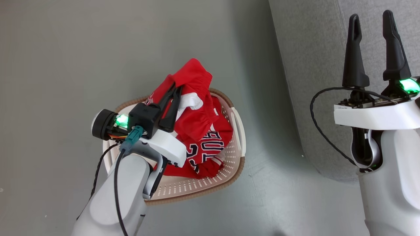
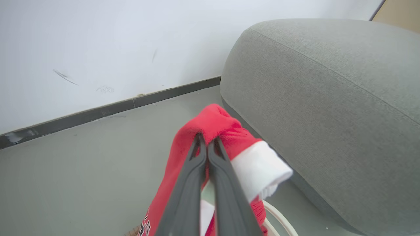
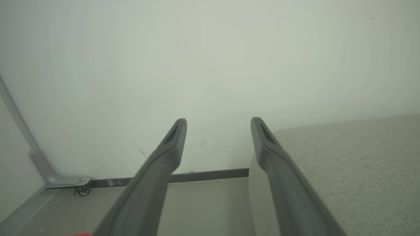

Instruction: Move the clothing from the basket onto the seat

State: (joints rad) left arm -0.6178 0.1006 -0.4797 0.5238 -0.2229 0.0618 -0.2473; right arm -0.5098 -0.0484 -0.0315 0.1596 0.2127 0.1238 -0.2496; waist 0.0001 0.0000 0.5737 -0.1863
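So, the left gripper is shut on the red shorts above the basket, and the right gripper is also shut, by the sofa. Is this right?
Not quite: the right gripper is open, its fingers wide apart and empty in the right wrist view. The rest stands: the left gripper is shut on the red shorts above the basket, the right one by the sofa.

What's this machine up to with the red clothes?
The robot is emptying a laundry basket onto the grey seat. Its left gripper is shut on the red shorts, held up over the basket. The red jersey lies in the basket. The right gripper is open and holds nothing, near the seat.
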